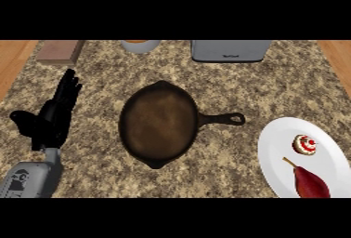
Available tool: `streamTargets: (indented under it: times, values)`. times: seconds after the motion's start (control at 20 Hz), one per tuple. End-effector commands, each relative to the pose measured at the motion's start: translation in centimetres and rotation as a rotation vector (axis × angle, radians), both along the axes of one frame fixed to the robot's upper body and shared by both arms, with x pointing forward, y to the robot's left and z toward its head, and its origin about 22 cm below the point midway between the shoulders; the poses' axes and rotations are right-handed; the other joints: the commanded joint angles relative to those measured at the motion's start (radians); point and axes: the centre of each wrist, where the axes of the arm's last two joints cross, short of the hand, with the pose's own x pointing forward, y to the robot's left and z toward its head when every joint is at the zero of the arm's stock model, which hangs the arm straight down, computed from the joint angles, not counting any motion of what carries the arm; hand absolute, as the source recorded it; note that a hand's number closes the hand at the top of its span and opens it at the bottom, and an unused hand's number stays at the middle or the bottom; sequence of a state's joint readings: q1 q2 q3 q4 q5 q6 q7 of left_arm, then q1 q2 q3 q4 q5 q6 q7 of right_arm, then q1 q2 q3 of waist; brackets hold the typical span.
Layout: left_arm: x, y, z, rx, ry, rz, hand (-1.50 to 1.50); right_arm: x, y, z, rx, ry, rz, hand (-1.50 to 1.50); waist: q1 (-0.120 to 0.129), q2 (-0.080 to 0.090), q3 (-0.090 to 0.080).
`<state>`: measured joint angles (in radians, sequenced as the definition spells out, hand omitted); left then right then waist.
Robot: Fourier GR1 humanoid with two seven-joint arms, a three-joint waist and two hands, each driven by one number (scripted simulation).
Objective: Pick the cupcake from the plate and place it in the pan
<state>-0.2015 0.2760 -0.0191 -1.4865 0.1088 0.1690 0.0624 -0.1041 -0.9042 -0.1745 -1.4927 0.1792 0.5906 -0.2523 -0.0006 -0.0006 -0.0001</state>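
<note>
A small cupcake [305, 144] with white frosting and red bits sits on a white plate [277, 153] at the right edge of the counter. Beside it on the same plate lies a dark red pear [310, 182]. A dark cast-iron pan [158, 122] lies in the middle of the counter, its handle [223, 119] pointing right toward the plate, and nothing is in it. My left hand [53, 117] rests open at the left, fingers straight and pointing up, far from the cupcake. My right hand does not show.
Along the far edge stand a wooden block [60, 51], a white cup [139, 45] with orange contents, and a grey toaster-like appliance [230, 50]. Wooden surfaces border the granite counter on both sides.
</note>
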Motion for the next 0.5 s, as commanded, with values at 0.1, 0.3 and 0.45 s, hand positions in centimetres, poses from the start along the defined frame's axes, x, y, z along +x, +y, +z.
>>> streamTargets:
  times: [0.1, 0.3, 0.45]
  values:
    - [0.3, -0.7, -0.5, 0.005, 0.011, 0.003, 0.00, 0.3, -1.5, -1.5, -0.064, 0.065, -0.038, -1.50, 0.002, 0.001, 0.000]
    - [0.1, -1.0, 0.6, -0.010, 0.007, -0.001, 0.00, 1.4, -1.3, -4.6, -0.061, 0.097, 0.007, -1.50, 0.007, 0.002, 0.001]
    - [1.6, 1.1, 1.1, 0.007, 0.015, -0.006, 0.00, 1.8, 0.1, -4.9, -0.074, 0.129, 0.038, -1.50, 0.003, 0.001, 0.000]
